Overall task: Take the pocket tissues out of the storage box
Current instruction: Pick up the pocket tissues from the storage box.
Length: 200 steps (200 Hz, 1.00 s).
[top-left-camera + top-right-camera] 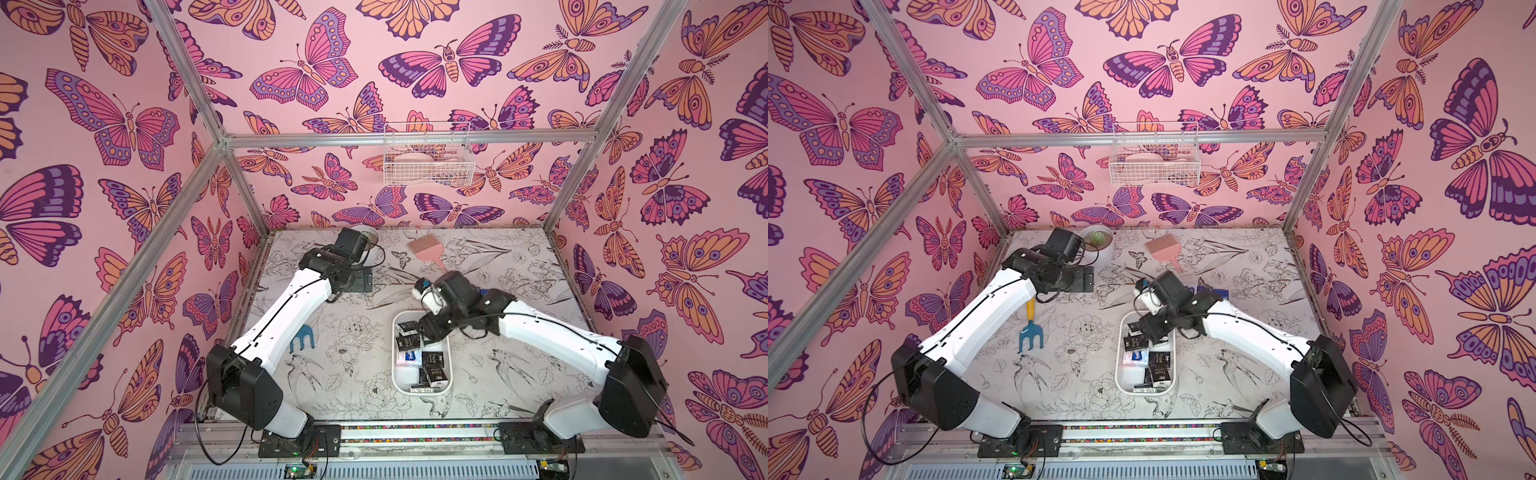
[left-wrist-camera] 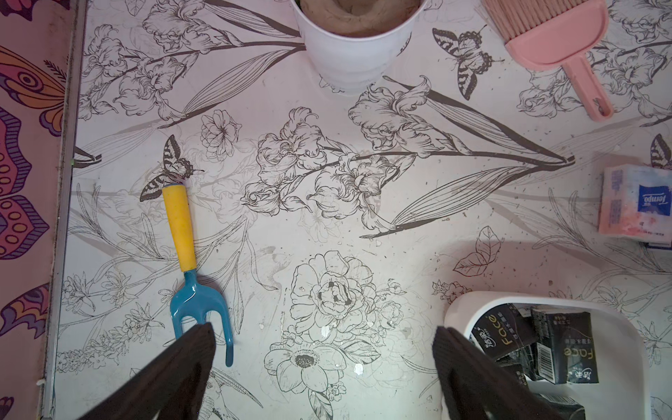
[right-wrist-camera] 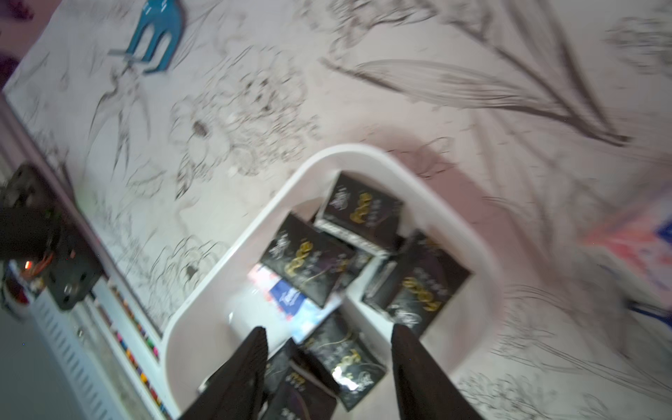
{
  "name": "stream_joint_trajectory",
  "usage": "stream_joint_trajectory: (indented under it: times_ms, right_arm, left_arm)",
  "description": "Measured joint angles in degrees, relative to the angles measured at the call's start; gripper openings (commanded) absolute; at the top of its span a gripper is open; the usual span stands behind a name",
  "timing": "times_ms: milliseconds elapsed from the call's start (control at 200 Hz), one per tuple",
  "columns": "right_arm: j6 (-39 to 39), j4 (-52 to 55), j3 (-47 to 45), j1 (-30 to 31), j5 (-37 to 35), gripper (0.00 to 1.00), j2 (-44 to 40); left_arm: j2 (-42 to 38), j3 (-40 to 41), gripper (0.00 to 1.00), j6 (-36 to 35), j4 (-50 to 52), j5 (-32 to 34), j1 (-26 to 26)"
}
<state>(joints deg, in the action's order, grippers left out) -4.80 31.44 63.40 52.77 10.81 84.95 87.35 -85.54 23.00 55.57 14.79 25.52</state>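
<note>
The storage box (image 1: 404, 380) (image 1: 1128, 380) is a shallow white tray on the table's middle, with rounded corners. Several pocket tissues (image 1: 434, 359) (image 1: 1158, 360) lie jumbled inside it. Most are black with "Face" lettering (image 2: 567, 349) (image 3: 309, 269), and one is white and blue (image 3: 291, 296). My right gripper (image 3: 329, 332) (image 1: 429, 334) hangs open over the box's far end with nothing between its fingers; this view is blurred. A white-pink-blue packet (image 2: 636, 203) (image 1: 1214, 291) lies on the table beyond the box. My left gripper (image 2: 324, 329) is open and empty above bare table, left of the box.
A white plant pot (image 1: 1098, 245) (image 2: 358, 47) stands at the back left. A pink brush (image 1: 426, 249) (image 2: 556, 40) lies at the back middle. A blue garden fork with a yellow handle (image 1: 1030, 332) (image 2: 182, 254) lies left of the box. A wire basket (image 1: 428, 162) hangs on the back wall.
</note>
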Motion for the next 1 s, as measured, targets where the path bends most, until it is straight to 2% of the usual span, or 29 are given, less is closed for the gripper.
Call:
stream_joint_trajectory:
  times_ms: [95,295,601,1001]
  right_arm:
    - [2.47,0.0,-0.85,3.69,0.39,0.58,1.88]
    - [7.61,-0.24,-0.9,6.56,-0.02,0.58,7.08]
    - [9.77,-0.61,-0.87,7.23,-0.72,0.61,14.05]
    - [11.56,-2.14,2.01,7.43,-10.05,0.65,17.59]
  left_arm:
    - [0.0,0.04,1.0,0.02,0.0,0.04,0.0]
    - [-0.68,1.11,1.0,0.02,0.0,0.81,0.0]
    - [-1.75,1.97,1.0,0.0,0.0,1.62,-0.28]
    - [-2.6,1.97,1.0,0.0,0.0,1.77,-0.55]
